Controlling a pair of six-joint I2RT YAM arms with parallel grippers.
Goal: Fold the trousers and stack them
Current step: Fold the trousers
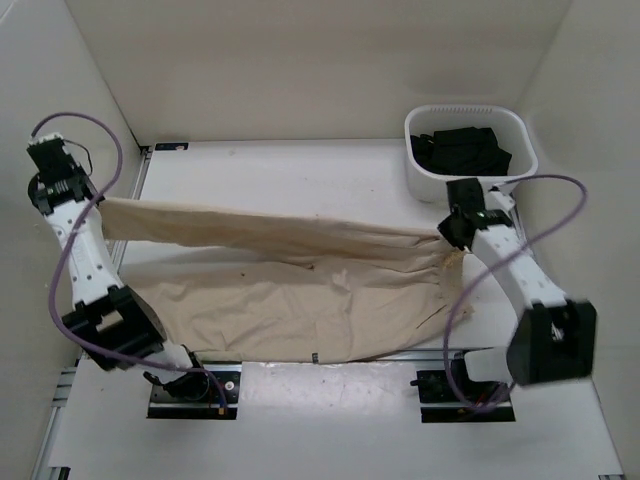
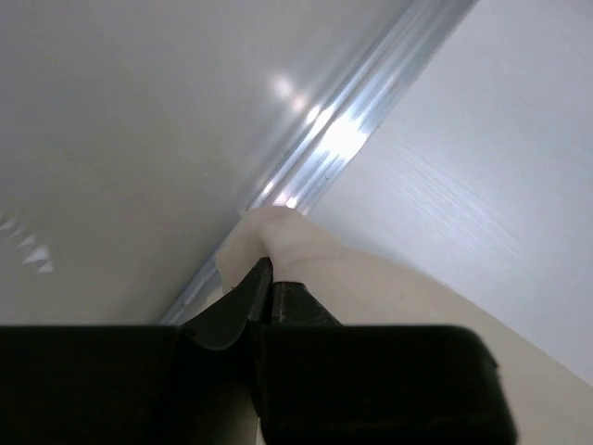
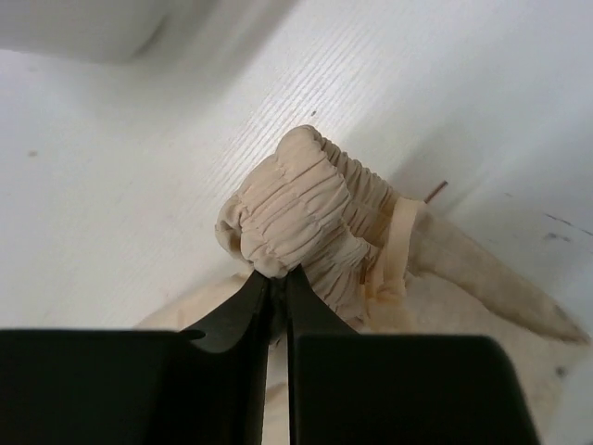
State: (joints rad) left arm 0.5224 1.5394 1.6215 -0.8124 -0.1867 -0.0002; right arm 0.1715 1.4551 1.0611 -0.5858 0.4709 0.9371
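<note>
Both jaws clamp the trousers (image 1: 300, 300); I hold one edge taut across the worktop (image 1: 300, 170), ready to fold.

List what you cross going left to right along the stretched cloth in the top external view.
left gripper, shut on one end of the cloth → trousers → right gripper, shut on the bunched waistband. The white bin overlaps the right gripper sideways, so it is left out.

trousers (image 1: 290, 285) stretched between left pincer (image 2: 268, 276) and right pincer (image 3: 278, 275), lower part on table (image 1: 300, 170) | bin (image 1: 460, 108) behind right pincer | garments (image 1: 465, 150) in bin
</note>
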